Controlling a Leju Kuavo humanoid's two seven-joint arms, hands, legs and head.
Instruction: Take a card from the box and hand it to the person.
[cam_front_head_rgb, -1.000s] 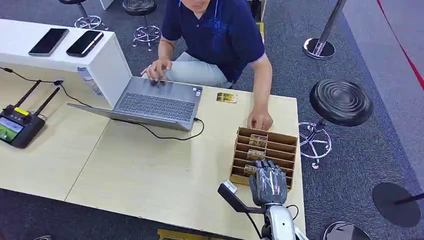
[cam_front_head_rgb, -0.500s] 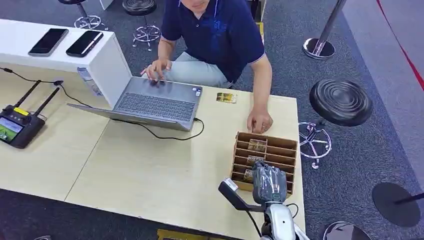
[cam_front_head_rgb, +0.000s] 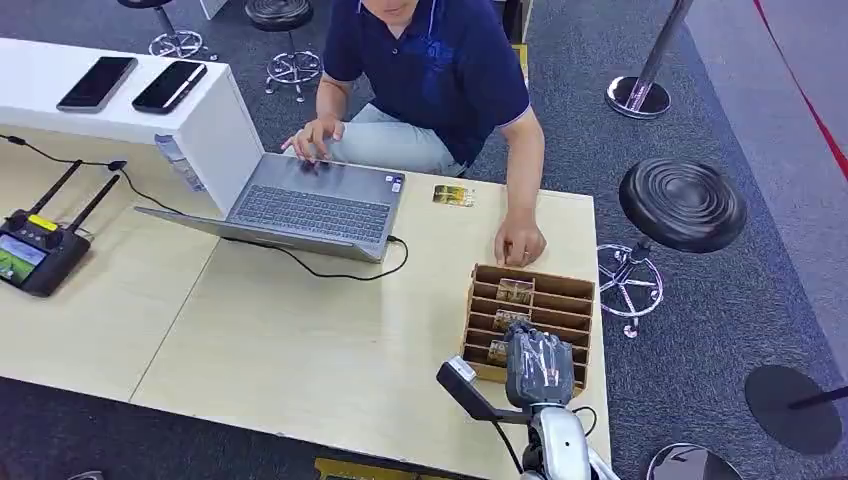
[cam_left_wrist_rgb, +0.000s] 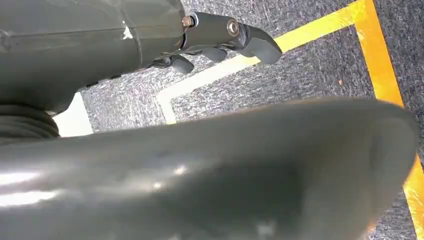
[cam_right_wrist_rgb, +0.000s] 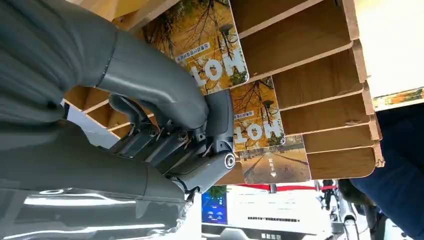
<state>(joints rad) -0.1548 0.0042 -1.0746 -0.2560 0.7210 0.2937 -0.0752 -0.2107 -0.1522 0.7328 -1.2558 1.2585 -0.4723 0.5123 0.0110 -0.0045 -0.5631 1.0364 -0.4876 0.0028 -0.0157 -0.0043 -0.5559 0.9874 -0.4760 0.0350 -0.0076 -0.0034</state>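
A brown cardboard box with several slots stands at the table's right end, and cards with an autumn-tree picture stand in its slots. My right hand is curled down over the box's near slots. In the right wrist view the thumb lies across the face of the nearest card, and the dark fingers reach in behind it, pinching it while it stands in the box. Two more cards stand in the slots beyond. My left hand hangs over the floor and holds nothing.
The person sits across the table, one hand resting just beyond the box, the other on an open laptop. A loose card lies by the laptop. A controller sits at the far left. Stools stand to the right.
A second ago my right hand lay flat over the box's near slots; its fingers have since curled down into the box. The last half second shows no movement.
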